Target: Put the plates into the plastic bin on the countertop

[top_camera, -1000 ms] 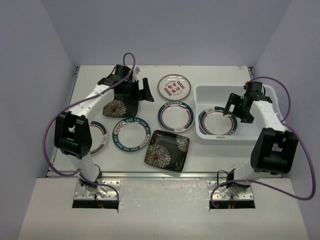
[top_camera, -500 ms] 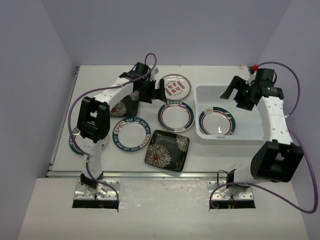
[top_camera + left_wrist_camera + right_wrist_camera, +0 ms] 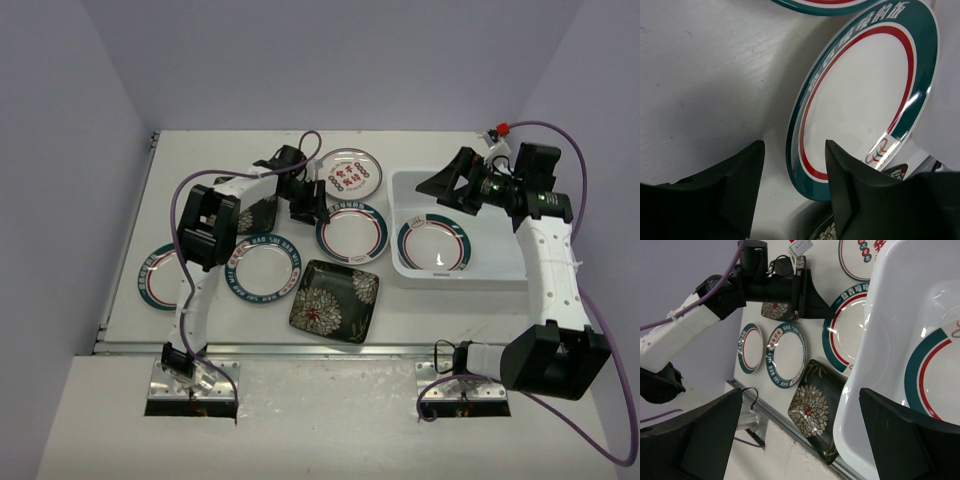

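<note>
- Left gripper has swung right off the black dish; half-open fingers straddle the middle teal-rimmed plate
- countertop: six plates out
- translucent white plastic bin, right edge, holds a teal-ringed dish
- right gripper splayed wide above

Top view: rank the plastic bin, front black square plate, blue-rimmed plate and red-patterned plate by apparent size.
1. plastic bin
2. black square plate
3. blue-rimmed plate
4. red-patterned plate, though farthest back, so distance may shrink it.
</note>
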Motion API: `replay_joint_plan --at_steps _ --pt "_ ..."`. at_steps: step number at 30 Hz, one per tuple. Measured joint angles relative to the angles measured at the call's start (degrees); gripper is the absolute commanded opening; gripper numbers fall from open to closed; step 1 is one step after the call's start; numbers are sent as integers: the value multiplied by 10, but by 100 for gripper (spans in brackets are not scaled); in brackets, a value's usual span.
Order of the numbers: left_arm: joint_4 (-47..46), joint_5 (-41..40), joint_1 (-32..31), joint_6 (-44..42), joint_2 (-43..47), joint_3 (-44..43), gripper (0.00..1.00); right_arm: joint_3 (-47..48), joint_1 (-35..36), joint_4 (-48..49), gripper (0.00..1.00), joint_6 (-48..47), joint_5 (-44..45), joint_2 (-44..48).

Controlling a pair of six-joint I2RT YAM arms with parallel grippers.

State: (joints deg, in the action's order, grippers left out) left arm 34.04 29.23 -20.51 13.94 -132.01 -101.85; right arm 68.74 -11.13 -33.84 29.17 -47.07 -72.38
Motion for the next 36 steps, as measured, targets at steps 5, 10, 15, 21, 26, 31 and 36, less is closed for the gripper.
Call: replay_joint_plan --at_steps 5,10,15,21,26,31,36 --pt "-61 36 1 32 10 58 23 -26 0 37 99 30 -42 11" --pt "-106 62 6 66 16 95 0 -31 1 56 99 48 -64 17" --pt "-128 70 7 101 32 128 0 -31 1 56 99 54 -71 31" --pt "-104 -1 5 123 150 195 0 -39 5 60 99 60 -70 41" --pt "-80 -77 6 141 272 201 0 -44 11 66 99 67 -69 41" --pt "-88 -69 8 164 358 201 0 -39 30 67 99 63 -63 27" --pt "-156 34 4 225 390 220 0 -21 55 54 88 40 -40 -4"
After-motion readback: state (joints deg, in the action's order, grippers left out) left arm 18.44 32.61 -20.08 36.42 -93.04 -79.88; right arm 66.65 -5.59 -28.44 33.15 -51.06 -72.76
